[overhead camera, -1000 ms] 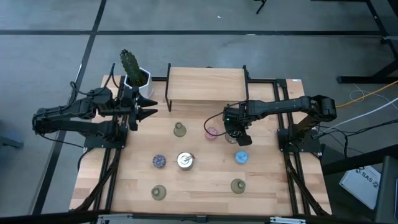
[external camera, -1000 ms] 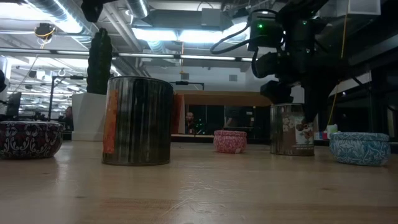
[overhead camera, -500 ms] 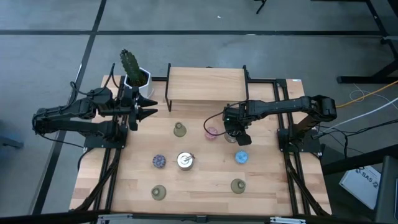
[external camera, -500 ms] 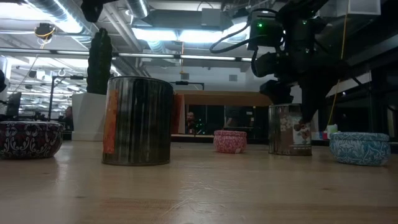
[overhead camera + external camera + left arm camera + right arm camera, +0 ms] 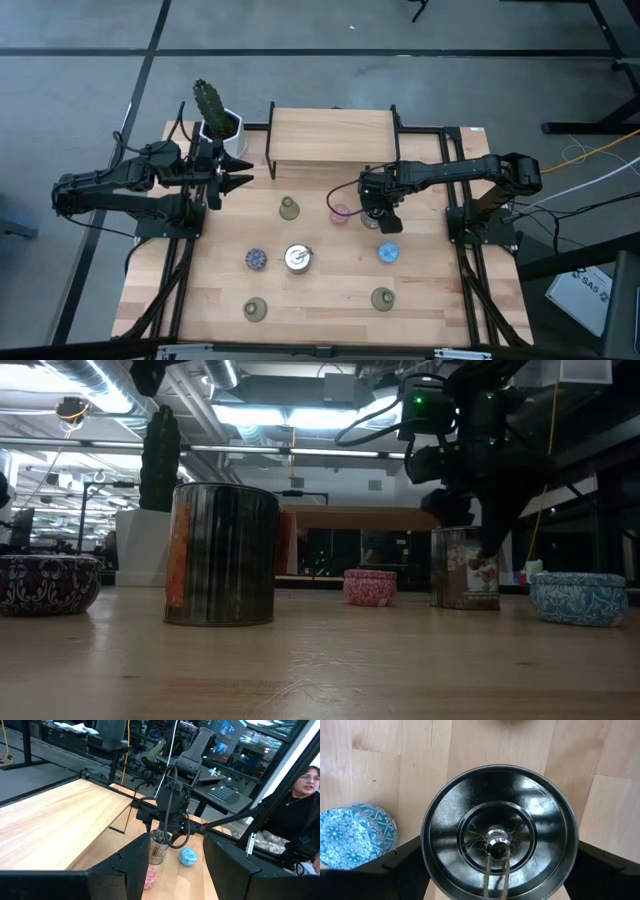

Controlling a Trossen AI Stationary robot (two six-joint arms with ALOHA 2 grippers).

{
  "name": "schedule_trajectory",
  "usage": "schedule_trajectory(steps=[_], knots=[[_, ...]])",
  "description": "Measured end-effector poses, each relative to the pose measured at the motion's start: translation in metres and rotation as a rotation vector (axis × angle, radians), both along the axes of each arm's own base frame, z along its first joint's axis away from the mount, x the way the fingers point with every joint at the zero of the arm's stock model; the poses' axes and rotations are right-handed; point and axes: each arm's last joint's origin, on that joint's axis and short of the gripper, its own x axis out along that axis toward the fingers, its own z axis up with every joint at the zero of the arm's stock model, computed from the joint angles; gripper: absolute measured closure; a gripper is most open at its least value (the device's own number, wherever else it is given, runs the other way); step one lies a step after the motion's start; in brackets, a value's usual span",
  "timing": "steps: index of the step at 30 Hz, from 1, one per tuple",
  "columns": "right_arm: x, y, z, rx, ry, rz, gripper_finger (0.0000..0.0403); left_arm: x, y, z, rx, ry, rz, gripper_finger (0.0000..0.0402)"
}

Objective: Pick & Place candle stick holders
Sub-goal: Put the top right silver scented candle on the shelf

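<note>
Spanning most of the high view, the wooden bench (image 5: 320, 290) carries a raised wooden shelf (image 5: 330, 137) along its far edge, and bare wood lies open around the scattered pieces. The right pincer (image 5: 377, 213) hangs directly over a silvery cup (image 5: 374, 212), its two fingers straddling the rim; whether they actually press the wall is hard to judge. The cup stands upright, long axis vertical, lid facing the wrist camera with a central metal knob on top. Just beside the pincer on its inner side sits the pink holder (image 5: 341, 214); nearer the front edge lies the blue holder (image 5: 389, 253). A second silvery cup (image 5: 297, 258) stands well apart toward the bench's middle, upright too. The left pincer (image 5: 240, 173) waits, fingers spread, at the left edge near the cactus pot (image 5: 218, 125).
</note>
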Motion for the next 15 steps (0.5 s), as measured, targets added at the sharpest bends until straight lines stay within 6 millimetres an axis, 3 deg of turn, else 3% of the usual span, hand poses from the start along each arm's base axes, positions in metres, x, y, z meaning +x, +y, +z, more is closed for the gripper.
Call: schedule_trajectory(steps=[7, 15], knots=[[0.000, 0.000, 0.004, 0.003, 0.011, -0.012, 0.0047, 0.000, 0.000, 0.000, 0.000, 0.000, 0.000, 0.0222], [0.012, -0.001, 0.037, -0.009, -0.032, -0.013, 0.0047, 0.000, 0.000, 0.001, 0.001, -0.009, -0.002, 0.0222]])
